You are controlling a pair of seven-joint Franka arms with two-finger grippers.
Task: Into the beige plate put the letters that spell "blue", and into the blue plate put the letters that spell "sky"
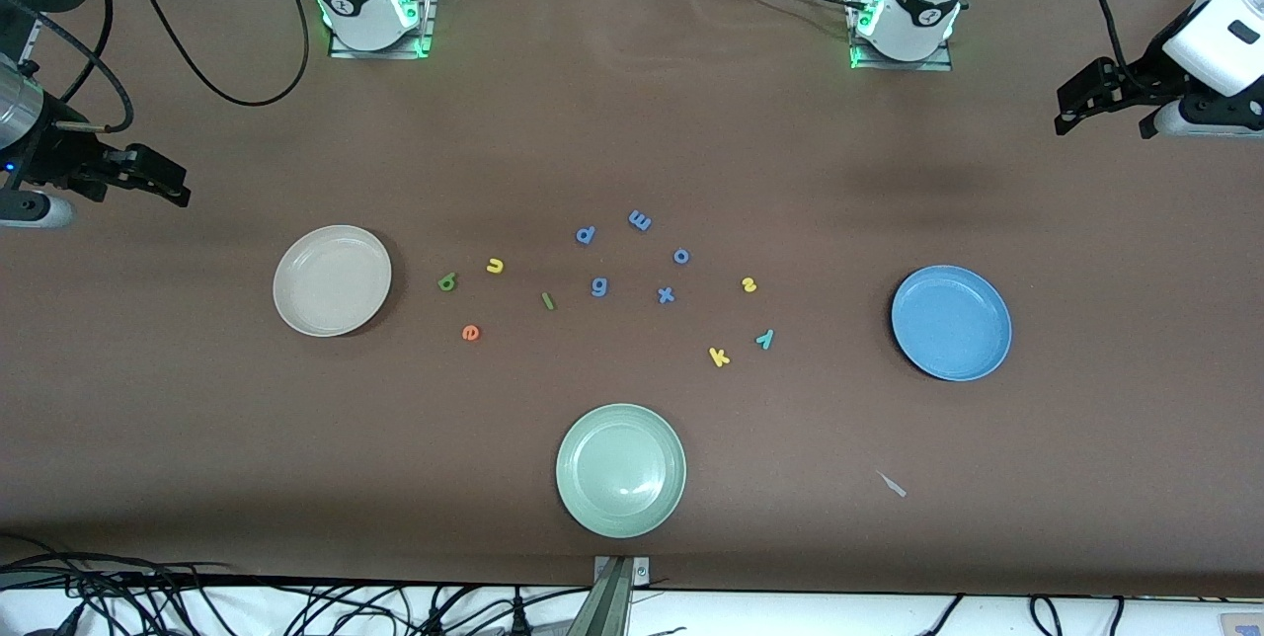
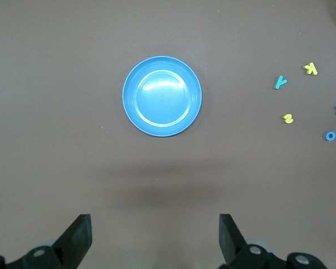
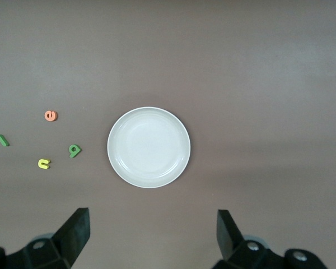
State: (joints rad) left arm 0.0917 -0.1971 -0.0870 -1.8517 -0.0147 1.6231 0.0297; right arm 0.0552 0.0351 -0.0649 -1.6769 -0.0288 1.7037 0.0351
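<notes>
A brown table carries three plates: the beige plate at centre left of the front view, the blue plate at centre right, a pale green plate at lower centre. Between them lie b, u, l, e, s, k, y; nothing is sorted yet. The left tool at the upper right edge and the right tool at the upper left edge both wait, jaws spread, empty. The first pick likely calls for descending onto one letter. Only the front view shows the whole green plate.
</notes>
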